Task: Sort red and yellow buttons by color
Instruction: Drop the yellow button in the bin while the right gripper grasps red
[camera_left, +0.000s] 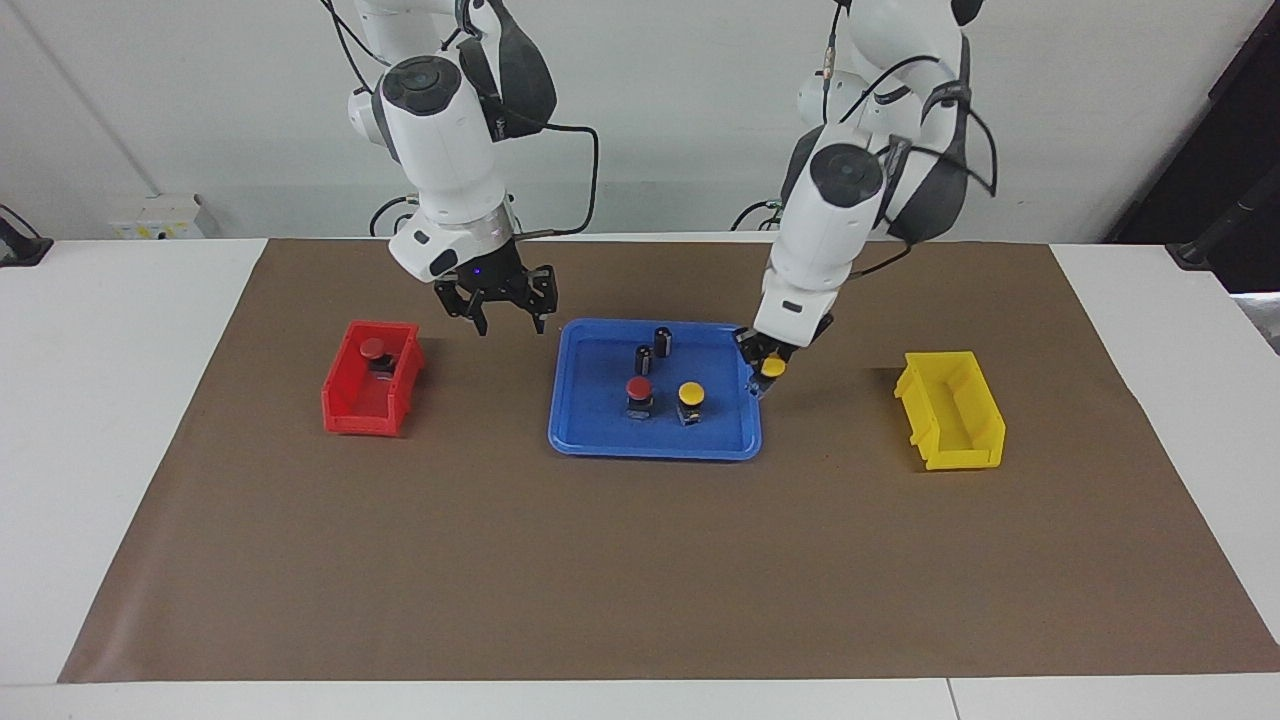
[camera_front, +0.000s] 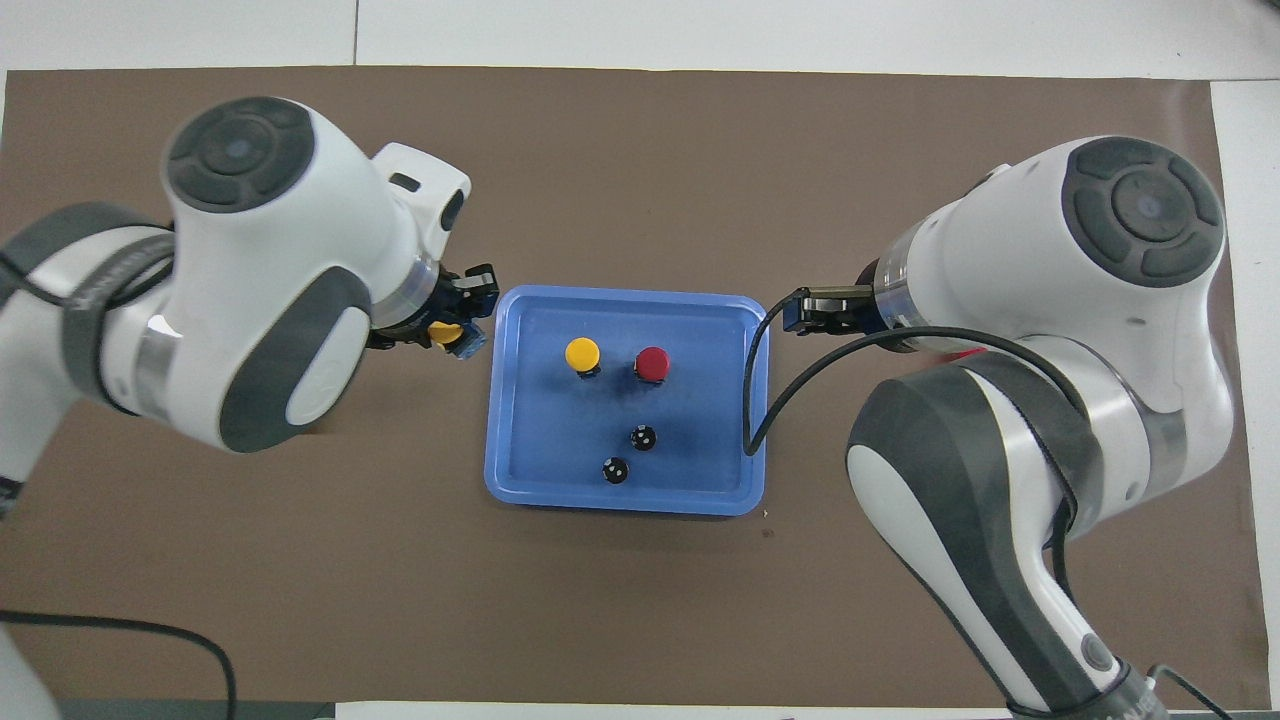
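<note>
White table (camera_left: 120, 420) covered by brown mat (camera_left: 640, 560). On mat: blue tray (camera_left: 600, 440) at frame center, red bin (camera_left: 370, 380) center-left, yellow bin (camera_left: 950, 410) center-right in facing view. 3 containers in 1 row across the middle.

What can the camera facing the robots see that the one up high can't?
Only the facing view shows the red bin with a red button inside, and the empty yellow bin; from overhead the arms cover both. Only the overhead view shows the round tops of the two dark cylinders. Both show the blue tray and the left tool gripping a yellow button.
</note>
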